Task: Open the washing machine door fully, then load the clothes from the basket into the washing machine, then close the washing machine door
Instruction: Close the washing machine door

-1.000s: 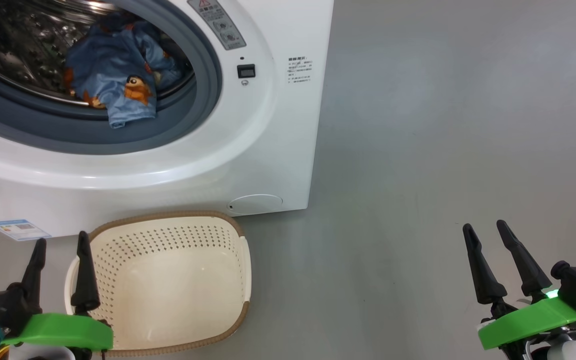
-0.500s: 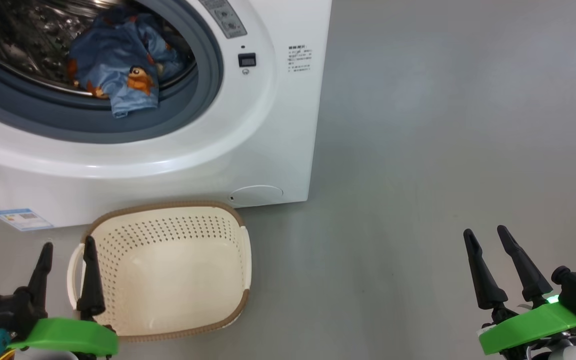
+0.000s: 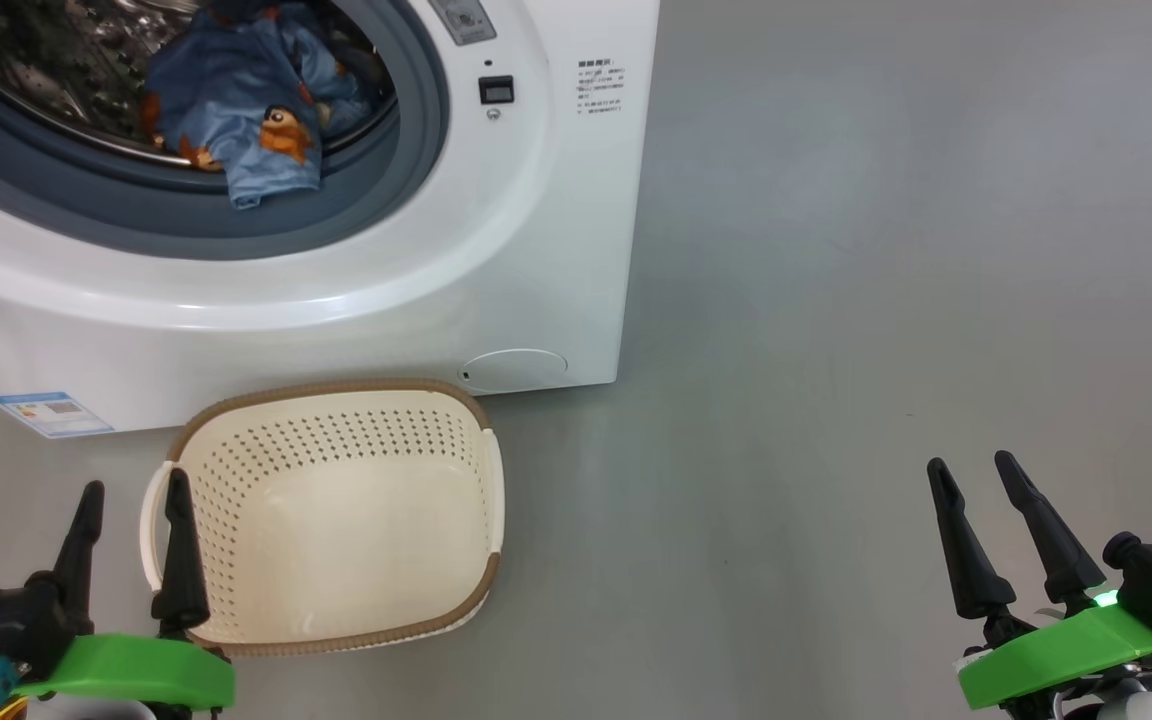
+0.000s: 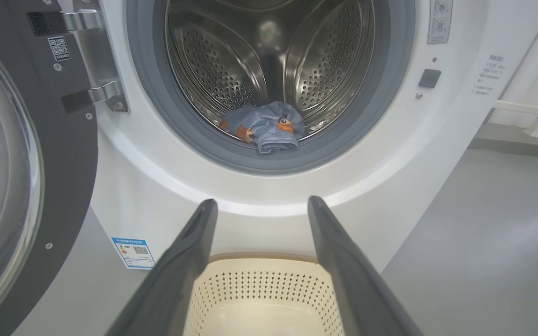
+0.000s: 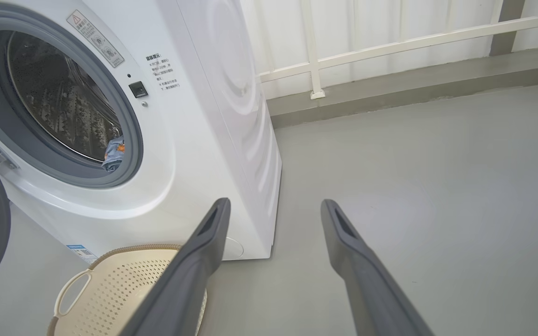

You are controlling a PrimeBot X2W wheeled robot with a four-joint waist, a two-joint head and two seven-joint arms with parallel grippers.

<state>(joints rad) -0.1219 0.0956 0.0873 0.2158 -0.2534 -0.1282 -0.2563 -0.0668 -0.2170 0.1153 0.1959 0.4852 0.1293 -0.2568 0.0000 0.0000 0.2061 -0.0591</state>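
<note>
The left pincer (image 3: 134, 482) and right pincer (image 3: 970, 462) hang released and empty; the basket (image 3: 336, 385) is bare, soft clothes (image 3: 236, 120) lie at the washing machine (image 3: 556, 250) mouth. The open door (image 4: 68, 186), stiff and probably weighty, looks best pushed at its black rim, away from the hinge (image 4: 94, 93)

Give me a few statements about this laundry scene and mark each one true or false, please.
1. The basket holds nothing. True.
2. The washing machine door is shut. False: it stands swung open.
3. Blue bear-print clothes lie in the drum, one end over the grey seal. True.
4. The right gripper grips a cloth. False: it is open and empty.
5. The left gripper is open. True.
</note>
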